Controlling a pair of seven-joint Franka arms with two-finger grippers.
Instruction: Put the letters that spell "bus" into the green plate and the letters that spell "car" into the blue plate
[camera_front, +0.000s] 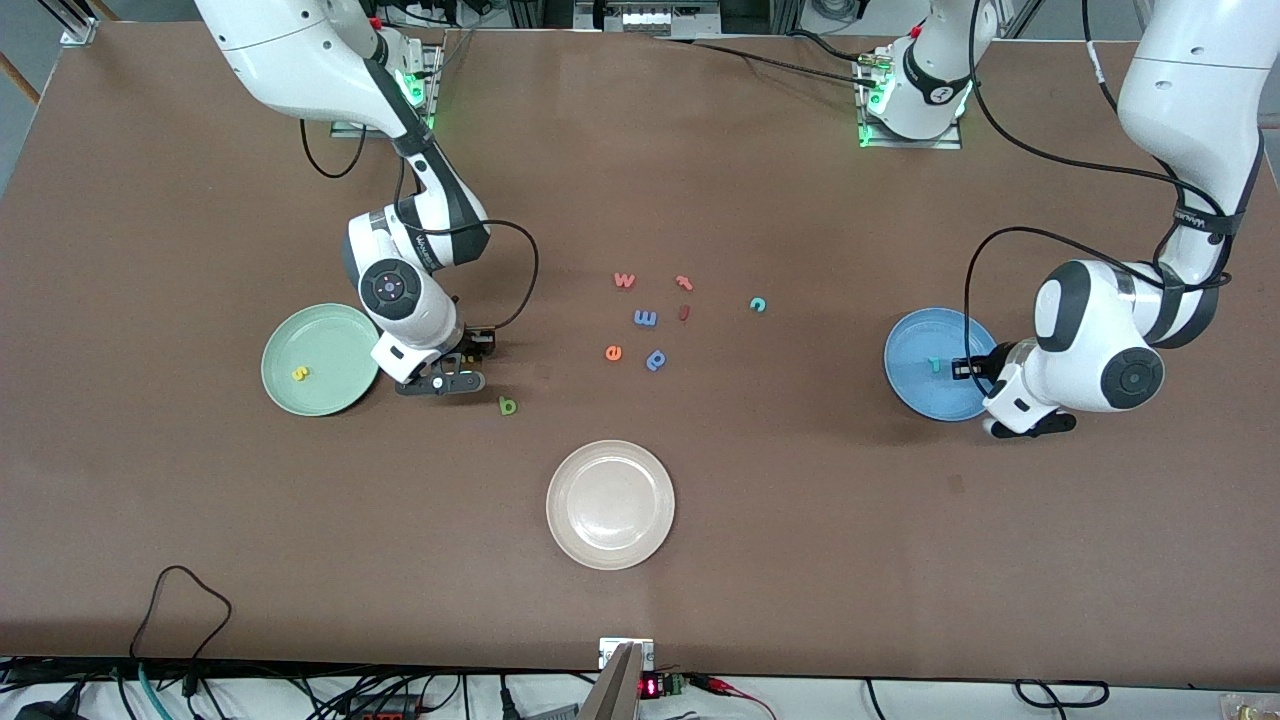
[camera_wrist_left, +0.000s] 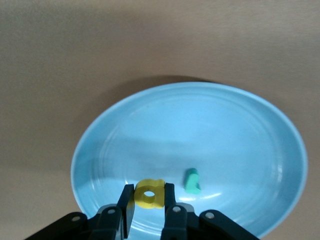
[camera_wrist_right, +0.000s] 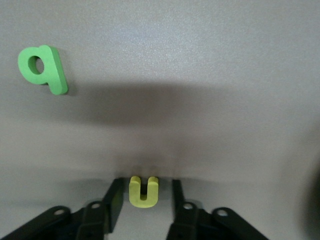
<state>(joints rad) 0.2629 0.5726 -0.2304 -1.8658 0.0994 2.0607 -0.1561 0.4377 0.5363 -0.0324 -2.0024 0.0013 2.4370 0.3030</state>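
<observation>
My left gripper (camera_wrist_left: 149, 190) is shut on the yellow "a" (camera_wrist_left: 150, 196) just above the blue plate (camera_wrist_left: 240, 130), near the rim at the left arm's end (camera_front: 968, 369). A teal "r" (camera_wrist_left: 192, 181) lies in that plate (camera_front: 925, 395). My right gripper (camera_wrist_right: 145, 186) stands open and low on the table beside the green plate (camera_front: 330, 340), with the yellow "u" (camera_wrist_right: 143, 192) lying between its fingers, a gap on each side. The green "b" (camera_wrist_right: 42, 68) lies on the table close by (camera_front: 508, 405). A yellow "s" (camera_front: 299, 373) is in the green plate. The teal "c" (camera_front: 758, 305) lies mid-table.
A loose group of letters lies mid-table: an orange "w" (camera_front: 624, 280), a red letter (camera_front: 684, 283), a dark red piece (camera_front: 684, 313), a blue "m" (camera_front: 645, 318), an orange "e" (camera_front: 613, 352) and a blue "p" (camera_front: 656, 359). A cream plate (camera_front: 610, 505) sits nearer the front camera.
</observation>
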